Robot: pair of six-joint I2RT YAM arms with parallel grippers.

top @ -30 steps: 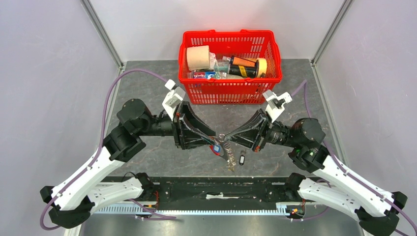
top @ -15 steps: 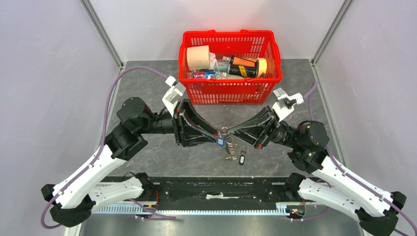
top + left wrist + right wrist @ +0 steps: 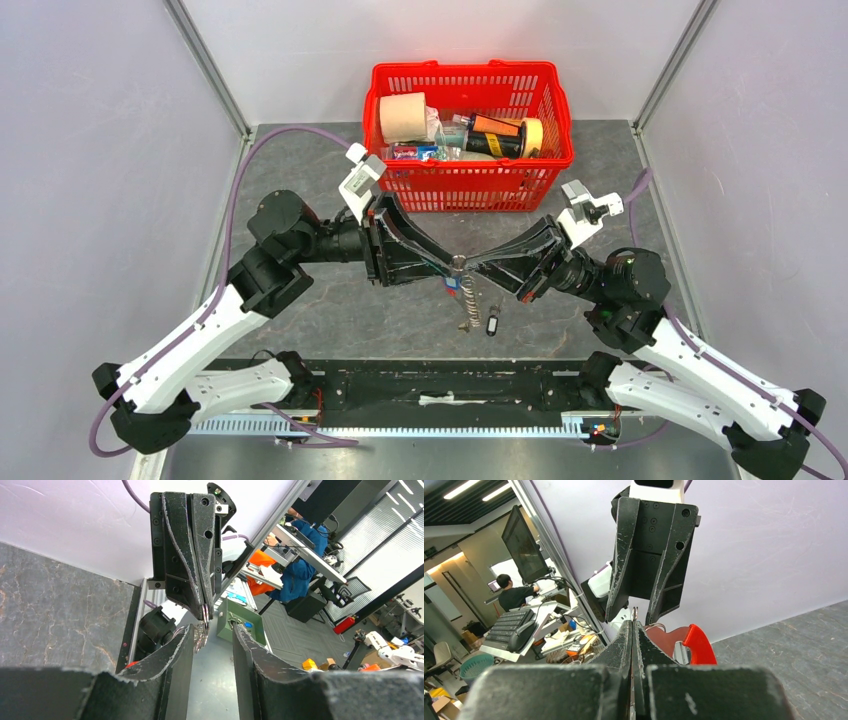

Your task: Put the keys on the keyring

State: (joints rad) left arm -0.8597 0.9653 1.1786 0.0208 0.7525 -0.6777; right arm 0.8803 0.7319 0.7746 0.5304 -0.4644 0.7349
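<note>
"Since the black key (image 3: 492, 323) lies flat on the bench (image 3: 330, 310), close to the arms and all by itself, is the job done?"

"No. That key is not on the keyring (image 3: 457, 262) yet. Someone has to pick it up and put it on."

"What is the springy cord (image 3: 467, 305) next to it?"

"That is part of the keyring. It hangs down just beside the black key."

"And the blue key (image 3: 452, 284)?"

"It hangs right under the ring. I think it may be on, but it is too small to tell."

"Who holds the keyring?"

"The right gripper (image 3: 470, 265) is clenched on it, up off the bench. The left gripper (image 3: 447, 267) meets it tip to tip. Its jaws are a little apart, one on each side of the ring, and I can't see them squeezing anything."

"What is far back?"

"A red basket (image 3: 467, 195) full of other things. I don't think this job needs it."
</note>
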